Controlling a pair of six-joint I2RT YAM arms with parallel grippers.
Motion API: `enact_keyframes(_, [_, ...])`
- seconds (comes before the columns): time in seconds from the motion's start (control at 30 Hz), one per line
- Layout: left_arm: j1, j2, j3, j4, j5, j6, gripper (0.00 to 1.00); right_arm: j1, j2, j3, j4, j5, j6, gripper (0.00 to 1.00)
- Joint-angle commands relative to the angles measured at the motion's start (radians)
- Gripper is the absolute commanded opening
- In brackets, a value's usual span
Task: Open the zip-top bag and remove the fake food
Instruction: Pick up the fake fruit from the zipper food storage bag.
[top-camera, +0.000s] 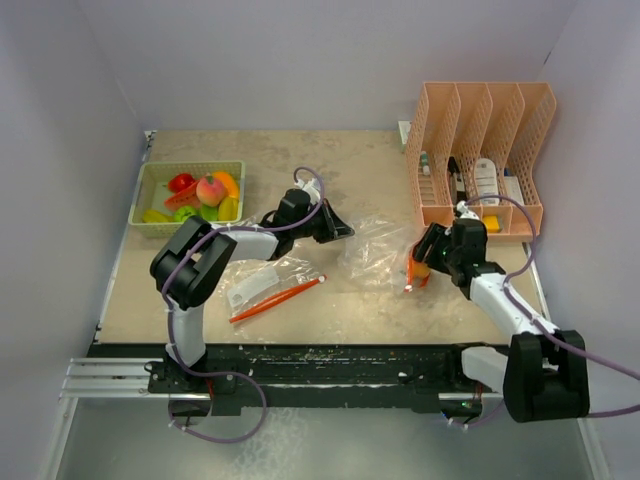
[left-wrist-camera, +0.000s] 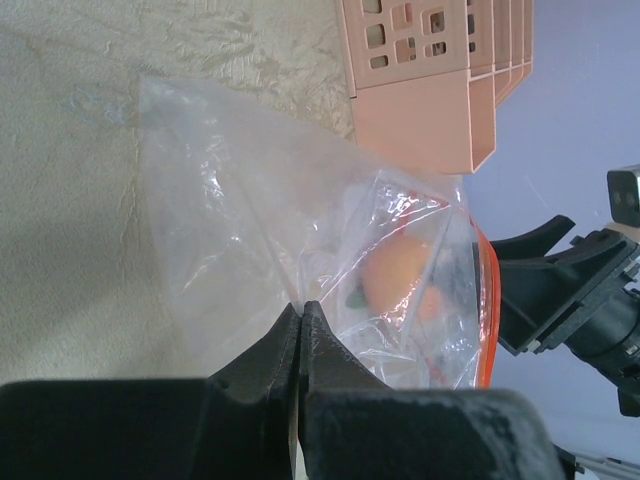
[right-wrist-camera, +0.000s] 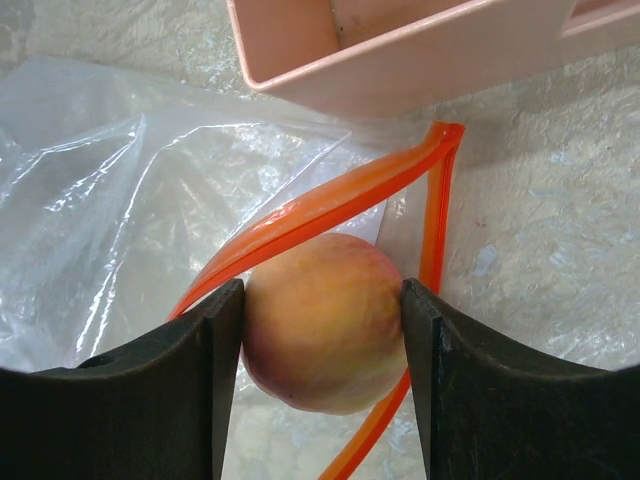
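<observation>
- Nearest, well left of the pink rack (top-camera: 480, 130) and closer to the arms, a second clear bag (top-camera: 258, 280) lies flat. It looks emptied, though I cannot be sure.
- Just in front of the rack's left end, the right gripper (right-wrist-camera: 322, 305) has its jaws part-way apart, pressed on both sides of a peach (right-wrist-camera: 320, 330). The peach sits in the open mouth of the zip-top bag (top-camera: 375, 245), between the orange zip lips (right-wrist-camera: 330, 195). Opening looks done, but this piece is not yet clear of the bag.
- Left of the rack, the left gripper (left-wrist-camera: 301, 315) is fully closed, pinching the bag's film away from the mouth. Whether more remains inside I cannot tell.
- Far left of the rack, a green basket (top-camera: 188, 165) holds fake food (top-camera: 205, 192).
</observation>
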Motion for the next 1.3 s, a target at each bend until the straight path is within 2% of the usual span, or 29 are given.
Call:
enact_keyframes(0.0, [0.003, -0.014, 0.002, 0.058, 0.018, -0.013, 0.00, 0.000, -0.080, 0.003, -0.070, -0.008, 0.013, 0.24])
enact_keyframes(0.23, [0.004, -0.030, -0.002, 0.053, 0.017, -0.013, 0.00, -0.001, -0.194, 0.061, -0.178, 0.020, 0.051, 0.22])
enact_keyframes(0.4, [0.007, -0.051, 0.001, 0.058, 0.030, -0.013, 0.14, -0.002, -0.273, 0.125, -0.274, 0.058, 0.048, 0.22])
enact_keyframes(0.5, [0.008, -0.062, 0.007, 0.060, 0.042, -0.007, 0.30, -0.002, -0.332, 0.161, -0.310, 0.054, 0.064, 0.22])
enact_keyframes(0.57, [0.008, -0.070, 0.010, 0.059, 0.049, 0.003, 0.48, -0.002, -0.371, 0.199, -0.341, 0.053, 0.076, 0.22])
enact_keyframes(0.7, [0.007, -0.091, 0.011, 0.086, 0.063, 0.051, 0.75, -0.002, -0.418, 0.279, -0.383, 0.049, 0.087, 0.22])
enact_keyframes(0.83, [0.007, -0.123, 0.012, 0.082, 0.059, 0.107, 0.90, -0.002, -0.421, 0.340, -0.398, 0.009, 0.104, 0.22])
enact_keyframes(1.0, [0.005, -0.184, -0.013, 0.142, 0.084, 0.188, 0.94, -0.002, -0.408, 0.350, -0.353, -0.080, 0.134, 0.22])
enact_keyframes(1.17, [-0.036, -0.256, -0.074, 0.467, 0.263, 0.302, 0.92, -0.002, -0.328, 0.302, -0.254, -0.259, 0.183, 0.22])
enact_keyframes(1.27, [-0.089, -0.286, -0.047, 0.443, 0.310, 0.411, 0.94, -0.002, -0.304, 0.275, -0.133, -0.312, 0.233, 0.22])
